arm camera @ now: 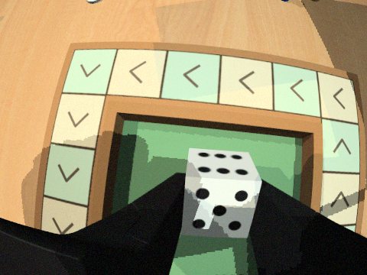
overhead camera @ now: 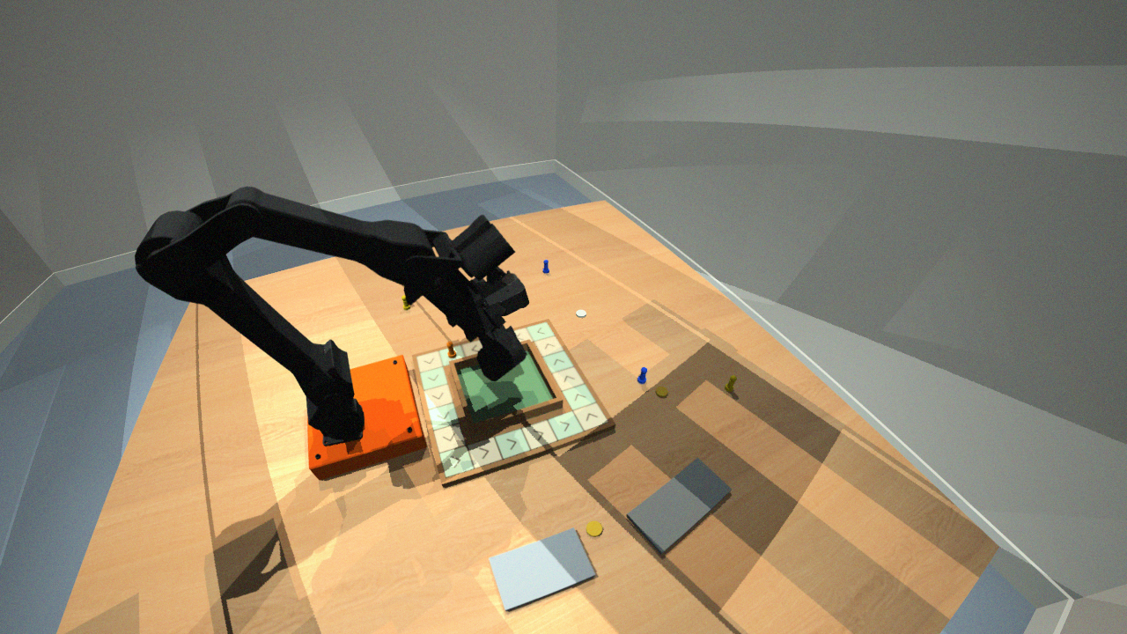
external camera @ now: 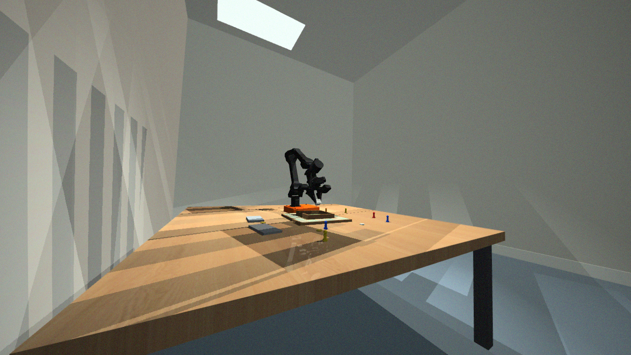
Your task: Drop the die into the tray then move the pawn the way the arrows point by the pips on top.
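Okay, got the white die [external camera: 318,201] [arm camera: 222,202] pinched in the claw [overhead camera: 499,373] [external camera: 318,202] [arm camera: 217,186], closed down on it but held partway apart by its width. Hanging above the green-floored dice tray [overhead camera: 519,414] [external camera: 315,215] [arm camera: 214,111], clear of the bottom. Showing six pips on one face and five on another in the wrist view. Seeing the orange pawn [overhead camera: 451,350] [external camera: 326,209] upright on the arrowed board [overhead camera: 511,443] [external camera: 346,219] [arm camera: 193,76], just beside the tray. Also spotting two blue pawns off the board on the counter [overhead camera: 394,551] [external camera: 198,273] [arm camera: 115,23], plus a white disc [overhead camera: 580,313] [external camera: 361,224] [arm camera: 92,1] and a couple of flat grey-blue slabs lying well apart from the tray.
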Controlling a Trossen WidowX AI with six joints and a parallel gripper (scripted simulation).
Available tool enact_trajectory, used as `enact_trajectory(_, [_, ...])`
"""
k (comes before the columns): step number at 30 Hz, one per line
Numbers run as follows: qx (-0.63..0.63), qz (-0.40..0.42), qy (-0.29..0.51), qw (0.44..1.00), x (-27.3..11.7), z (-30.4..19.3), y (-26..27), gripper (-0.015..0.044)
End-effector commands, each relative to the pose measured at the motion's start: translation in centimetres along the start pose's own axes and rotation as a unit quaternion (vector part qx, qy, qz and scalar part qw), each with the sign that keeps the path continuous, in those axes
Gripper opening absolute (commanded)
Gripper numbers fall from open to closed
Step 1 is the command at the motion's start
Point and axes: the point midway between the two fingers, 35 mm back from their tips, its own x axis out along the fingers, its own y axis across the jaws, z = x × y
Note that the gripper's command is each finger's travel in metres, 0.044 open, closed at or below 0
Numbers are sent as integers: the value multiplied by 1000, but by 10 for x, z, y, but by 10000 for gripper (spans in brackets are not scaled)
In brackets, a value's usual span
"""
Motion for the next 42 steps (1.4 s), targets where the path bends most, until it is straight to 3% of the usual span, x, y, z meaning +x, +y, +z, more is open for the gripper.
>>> enact_trajectory(1, [-3, -1, -53, 999, 0, -2, 0, 0])
enact_trajectory(8, [-2, -1, -159, 987, 0, 0, 0, 0])
enact_trajectory(17, [-2, -1, -160, 987, -45, -11, -3, 0])
enact_trajectory(33, [0, 0, -163, 987, -46, -11, -3, 0])
enact_trajectory(42, [0, 0, -163, 987, -47, -10, -2, 236])
